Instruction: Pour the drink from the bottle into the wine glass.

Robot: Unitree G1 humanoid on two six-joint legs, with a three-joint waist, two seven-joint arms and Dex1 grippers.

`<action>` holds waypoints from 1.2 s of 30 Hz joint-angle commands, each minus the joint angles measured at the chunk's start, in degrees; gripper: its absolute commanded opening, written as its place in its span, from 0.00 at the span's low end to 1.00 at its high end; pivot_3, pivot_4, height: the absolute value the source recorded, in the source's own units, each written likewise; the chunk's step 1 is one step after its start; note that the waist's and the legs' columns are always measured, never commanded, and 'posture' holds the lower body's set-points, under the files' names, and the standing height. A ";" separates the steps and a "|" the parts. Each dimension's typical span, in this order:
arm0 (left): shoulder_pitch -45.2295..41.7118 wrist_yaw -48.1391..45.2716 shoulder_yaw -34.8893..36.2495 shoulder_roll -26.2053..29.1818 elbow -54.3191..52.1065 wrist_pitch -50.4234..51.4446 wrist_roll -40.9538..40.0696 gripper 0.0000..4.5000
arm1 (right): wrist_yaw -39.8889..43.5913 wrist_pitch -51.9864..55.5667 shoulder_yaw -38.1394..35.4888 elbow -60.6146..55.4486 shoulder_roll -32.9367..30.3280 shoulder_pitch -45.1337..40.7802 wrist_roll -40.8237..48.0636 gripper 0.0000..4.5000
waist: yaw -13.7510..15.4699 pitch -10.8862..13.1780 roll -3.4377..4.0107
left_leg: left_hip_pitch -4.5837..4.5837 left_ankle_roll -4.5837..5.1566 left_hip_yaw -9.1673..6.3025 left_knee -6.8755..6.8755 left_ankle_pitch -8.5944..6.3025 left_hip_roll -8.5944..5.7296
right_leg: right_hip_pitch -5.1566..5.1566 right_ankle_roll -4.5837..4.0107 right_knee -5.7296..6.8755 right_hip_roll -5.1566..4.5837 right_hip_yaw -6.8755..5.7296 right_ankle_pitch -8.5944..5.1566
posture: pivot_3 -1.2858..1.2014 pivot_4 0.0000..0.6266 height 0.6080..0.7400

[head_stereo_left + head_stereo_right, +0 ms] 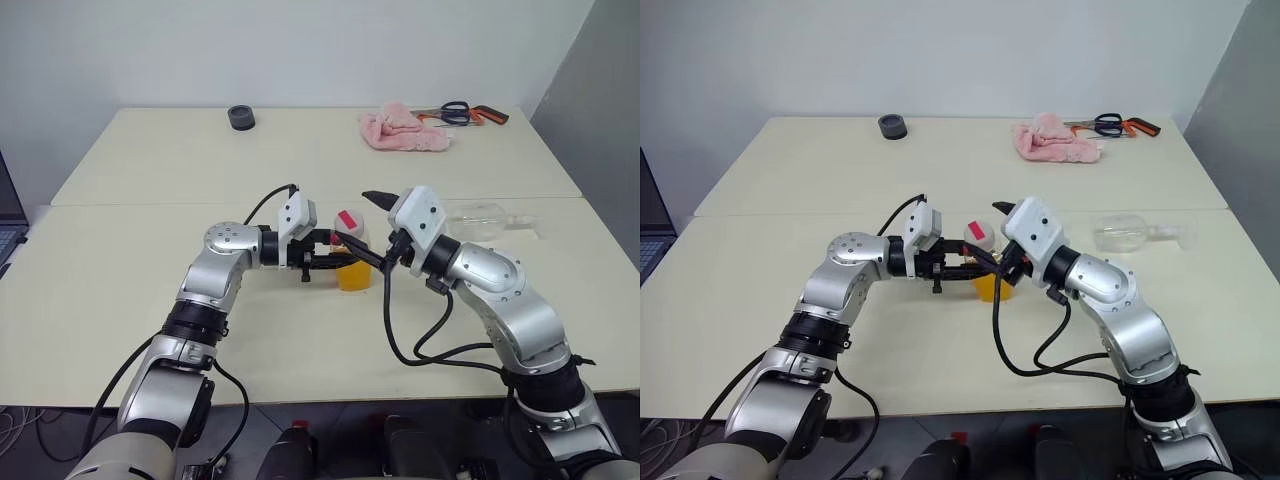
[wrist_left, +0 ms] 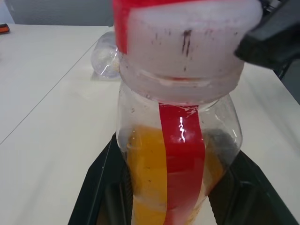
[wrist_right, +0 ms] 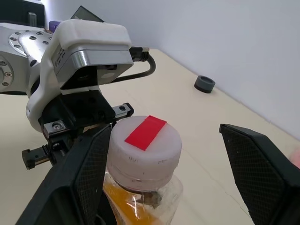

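Note:
The bottle (image 1: 352,258) stands upright at the table's middle, a clear plastic one with a red stripe and a white cap (image 3: 144,139) bearing a red patch. The orange-yellow drink (image 2: 145,173) fills its lower part. My left gripper (image 1: 343,262) is shut on the bottle's body, reaching in from the left. Coming from the right, my right gripper (image 3: 165,129) is open, with one black finger (image 3: 86,171) on each side of the cap and apart from it. The wine glass (image 1: 486,218) lies on its side on the table to the right, beyond my right arm.
At the far edge of the table lie a pink cloth (image 1: 403,130), scissors with orange handles (image 1: 462,111) and a small black round object (image 1: 241,117). A laptop's edge (image 1: 8,225) shows at the far left. A seam (image 1: 150,203) runs across between the two tabletops.

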 commanded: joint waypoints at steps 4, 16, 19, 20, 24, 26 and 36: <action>-1.24 -0.59 0.65 0.30 0.12 -1.09 -0.26 0.37 | -0.35 0.24 -2.13 -3.05 -1.18 0.80 0.26 0.87 | 0.00 0.00 0.00 | 0.00 0.00 0.00 0.00 0.00 0.00 | 0.00 0.00 0.00 0.00 0.00 0.00 | 0.52 0.24 1.00; -1.36 -0.67 0.66 0.50 -0.19 -0.72 -0.23 0.37 | -0.55 1.03 -3.58 -3.81 -1.66 1.60 1.04 0.87 | -0.01 0.00 0.00 | 0.00 0.00 0.00 0.00 0.00 0.00 | 0.00 0.00 0.00 0.00 0.00 0.00 | 0.52 0.24 1.00; -1.38 -0.68 0.66 0.52 -0.16 -0.71 -0.21 0.37 | 0.42 1.72 -3.89 -5.07 -1.71 1.92 2.77 0.87 | -0.01 0.00 0.00 | 0.00 0.00 0.00 0.00 0.00 0.00 | 0.00 0.00 0.00 0.00 -0.01 0.00 | 0.52 0.24 1.00; -1.37 -0.67 0.65 0.53 -0.22 -0.67 -0.22 0.37 | 0.79 2.04 -3.80 -5.70 -1.57 2.00 3.66 0.87 | -0.01 0.00 0.00 | 0.00 0.00 0.00 0.00 0.00 0.00 | 0.00 0.00 0.00 0.00 0.00 0.00 | 0.52 0.24 1.00; -1.44 -0.71 0.65 0.52 -0.33 -0.60 -0.21 0.37 | 1.57 3.42 -2.31 -7.59 -1.24 1.93 5.56 0.87 | -0.02 0.00 0.00 | 0.00 0.00 0.00 0.00 0.00 0.01 | 0.00 0.00 0.00 0.00 0.00 0.00 | 0.52 0.24 1.00; -1.57 -0.76 0.65 0.51 -0.18 -0.63 -0.18 0.37 | 0.88 3.29 -1.57 -6.97 -0.73 1.26 4.90 0.87 | -0.03 0.00 0.00 | 0.00 0.00 -0.01 0.00 0.00 0.01 | 0.00 0.00 0.00 0.00 0.00 0.00 | 0.52 0.24 1.00; -1.81 -0.82 0.56 0.41 -0.10 -0.72 -0.07 0.37 | -0.63 -0.35 1.25 -0.82 0.47 -2.38 -0.99 0.87 | -0.03 0.00 0.00 | 0.00 0.00 0.00 -0.01 0.00 0.00 | 0.00 0.00 0.00 0.01 -0.02 0.00 | 0.52 0.24 1.00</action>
